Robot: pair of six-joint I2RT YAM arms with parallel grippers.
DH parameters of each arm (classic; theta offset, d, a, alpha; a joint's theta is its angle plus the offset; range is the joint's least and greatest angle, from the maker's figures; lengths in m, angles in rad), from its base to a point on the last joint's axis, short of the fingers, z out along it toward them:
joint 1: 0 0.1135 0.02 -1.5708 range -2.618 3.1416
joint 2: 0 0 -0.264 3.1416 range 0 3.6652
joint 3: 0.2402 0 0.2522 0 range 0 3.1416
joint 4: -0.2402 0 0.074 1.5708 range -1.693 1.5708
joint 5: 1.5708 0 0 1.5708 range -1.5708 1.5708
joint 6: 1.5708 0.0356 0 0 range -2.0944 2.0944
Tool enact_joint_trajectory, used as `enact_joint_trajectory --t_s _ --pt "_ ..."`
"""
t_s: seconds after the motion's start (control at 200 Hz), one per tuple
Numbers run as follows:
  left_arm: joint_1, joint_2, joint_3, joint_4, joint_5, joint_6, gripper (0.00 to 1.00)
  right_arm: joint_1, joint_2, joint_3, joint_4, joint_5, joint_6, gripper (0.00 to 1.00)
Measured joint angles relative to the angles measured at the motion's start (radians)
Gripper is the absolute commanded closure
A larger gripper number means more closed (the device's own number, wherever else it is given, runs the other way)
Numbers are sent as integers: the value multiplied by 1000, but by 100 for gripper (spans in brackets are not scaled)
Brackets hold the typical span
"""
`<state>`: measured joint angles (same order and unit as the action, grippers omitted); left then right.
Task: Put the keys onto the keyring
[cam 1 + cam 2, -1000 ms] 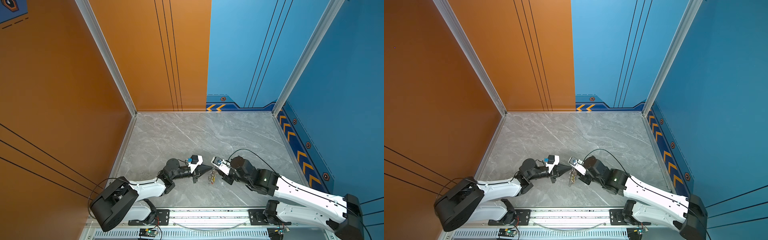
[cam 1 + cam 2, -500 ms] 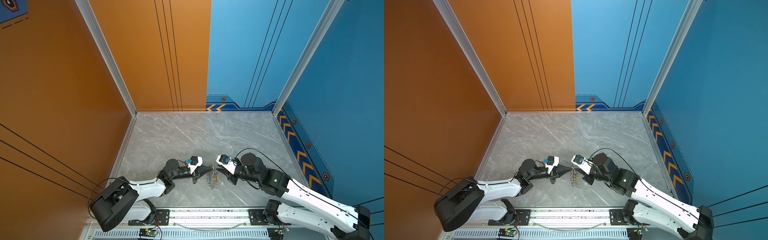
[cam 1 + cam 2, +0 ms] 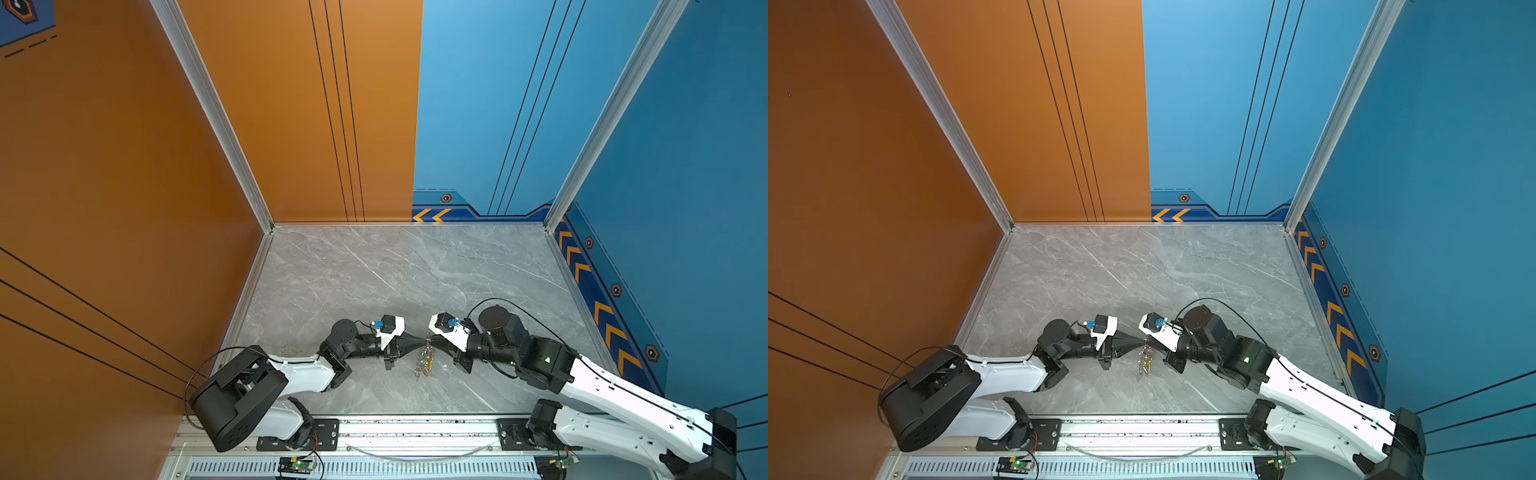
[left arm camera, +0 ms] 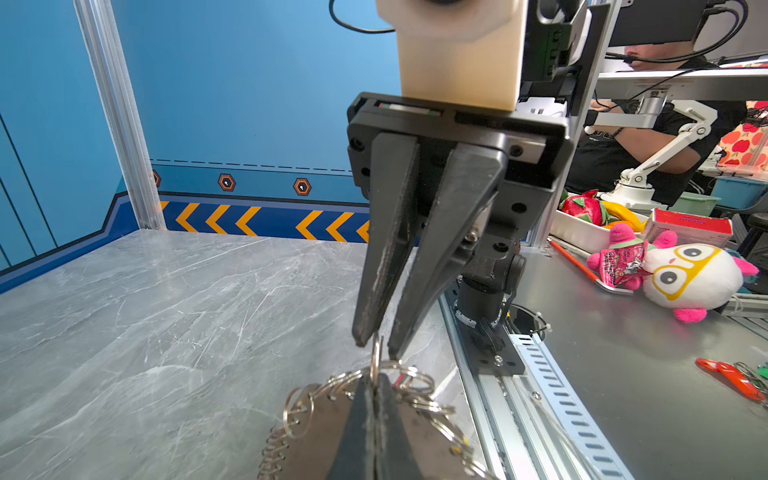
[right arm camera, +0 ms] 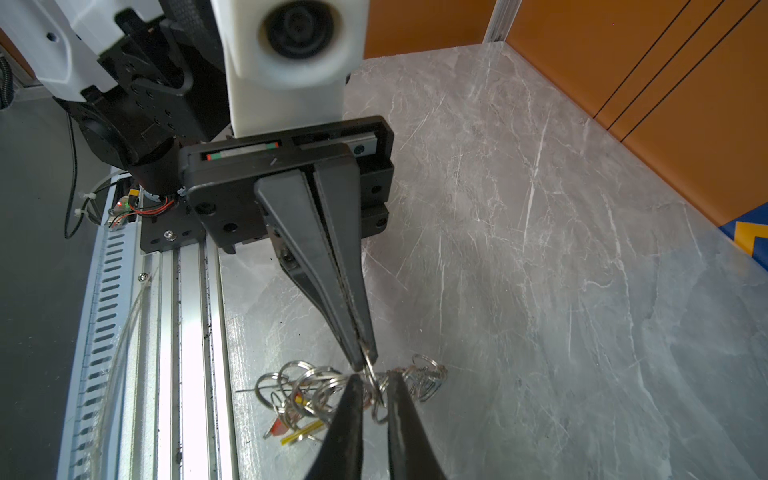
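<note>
Keys (image 5: 297,432) near keyring (image 5: 371,374); left pincer (image 5: 365,362) clamps keyring, right pincer (image 4: 377,347) narrowly apart around it.

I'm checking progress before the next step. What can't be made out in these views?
- Number of keys: too small in both top views; in the right wrist view tangled under the chain of rings and partly behind the right gripper.
- Whether the right gripper grips the held ring: edge-on between its jaws in the left wrist view.
- Keys there: mostly behind the left gripper.
</note>
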<state>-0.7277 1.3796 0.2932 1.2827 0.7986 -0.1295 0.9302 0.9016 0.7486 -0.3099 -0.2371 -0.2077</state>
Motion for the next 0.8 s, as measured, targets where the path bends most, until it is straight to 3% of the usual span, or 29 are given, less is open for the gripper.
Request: enact_joint_trajectory --t_s 0.185,0.42,0.571,0.801 --pt "0 10 -2 8 8 -11 100 8 7 0 -4 8 -13 100" --pt "0 -40 -3 -79 -17 37 81 47 58 71 -111 56 -51 100" --pt "0 -121 4 -192 -50 81 81 68 112 155 -216 90 -91 100" --pt "-5 -126 10 -267 -58 105 82 98 165 225 -294 136 -137 100"
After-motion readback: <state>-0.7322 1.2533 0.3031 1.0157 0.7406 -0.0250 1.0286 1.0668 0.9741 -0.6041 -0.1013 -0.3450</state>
